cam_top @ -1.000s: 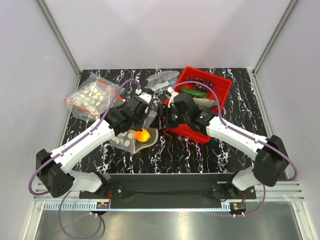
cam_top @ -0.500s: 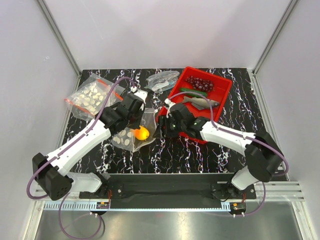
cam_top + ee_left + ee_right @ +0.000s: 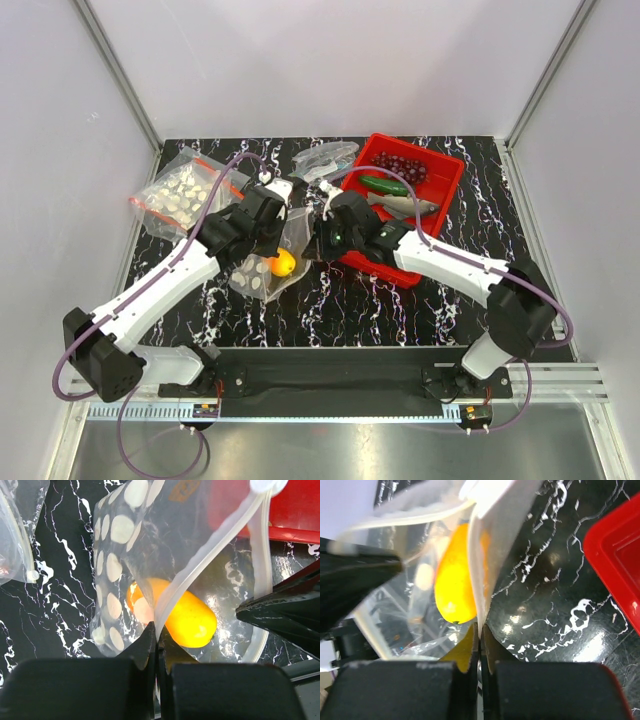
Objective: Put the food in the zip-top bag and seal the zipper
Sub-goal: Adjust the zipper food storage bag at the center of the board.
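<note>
- Left gripper (image 3: 156, 630): my fingers are pressed together on one lip of the clear, white-dotted zip-top bag (image 3: 112, 555).
- Right gripper (image 3: 480, 630): clamped on the opposite lip, with the mouth gaping between my two grips.
- Orange-yellow toy fruit (image 3: 187, 620): inside the bag, close to its mouth.
- Dark red grape bunch (image 3: 397, 165), green cucumber (image 3: 385, 185) and grey fish (image 3: 405, 205): in the red plastic tray (image 3: 447, 192), whose near-left rim is just beside my right gripper.
- Black marbled tabletop (image 3: 340, 300): a bare stretch on the bag's near side.
</note>
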`<state>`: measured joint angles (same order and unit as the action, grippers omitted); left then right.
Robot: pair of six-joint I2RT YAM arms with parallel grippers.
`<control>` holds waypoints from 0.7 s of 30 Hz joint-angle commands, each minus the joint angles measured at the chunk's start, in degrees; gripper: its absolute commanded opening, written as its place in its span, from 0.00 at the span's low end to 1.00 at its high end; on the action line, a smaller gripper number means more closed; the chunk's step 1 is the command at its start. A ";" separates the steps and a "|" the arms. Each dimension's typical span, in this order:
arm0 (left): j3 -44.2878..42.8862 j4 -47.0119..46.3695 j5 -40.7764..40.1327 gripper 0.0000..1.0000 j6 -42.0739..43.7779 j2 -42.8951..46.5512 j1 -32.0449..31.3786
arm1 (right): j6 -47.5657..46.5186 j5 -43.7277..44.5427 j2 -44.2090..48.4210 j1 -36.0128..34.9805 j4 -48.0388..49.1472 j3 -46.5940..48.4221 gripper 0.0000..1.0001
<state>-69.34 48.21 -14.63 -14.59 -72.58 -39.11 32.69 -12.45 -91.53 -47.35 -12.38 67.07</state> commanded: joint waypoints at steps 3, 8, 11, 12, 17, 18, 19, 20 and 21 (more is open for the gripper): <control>-0.36 -2.15 0.40 0.00 0.09 1.39 0.27 | -1.66 0.15 4.77 -0.81 -3.00 6.75 0.00; -3.24 1.09 -2.93 0.00 -0.26 1.04 0.35 | -2.01 1.01 8.12 -0.99 -4.93 8.52 0.00; -7.72 6.97 -9.78 0.00 -1.40 0.94 0.35 | -3.42 4.96 8.64 -1.07 -8.18 8.69 0.00; -8.87 9.69 -12.93 0.00 -2.02 1.29 0.35 | -3.68 5.76 8.65 -0.99 -8.62 8.52 0.00; -18.87 17.00 -19.63 0.00 -3.78 3.22 0.35 | -3.86 7.53 6.46 -1.07 -9.76 7.90 0.00; -20.03 18.49 -20.17 0.00 -3.69 3.40 0.35 | -4.29 7.26 5.49 -0.99 -10.46 8.69 0.00; -20.91 19.11 -20.52 0.00 -3.26 3.49 0.35 | -4.56 6.65 4.26 -1.07 -11.51 10.17 0.00; -22.05 19.73 -20.78 0.00 -2.56 2.97 0.35 | -4.74 5.17 3.90 -0.99 -11.35 10.71 0.00; -22.41 20.87 -21.40 0.00 -2.55 2.44 0.35 | -4.65 4.72 4.25 -1.07 -11.09 11.15 0.00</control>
<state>-87.88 63.99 -29.93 -17.19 -71.20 -39.05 29.67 -7.22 -86.32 -47.97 -22.20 74.85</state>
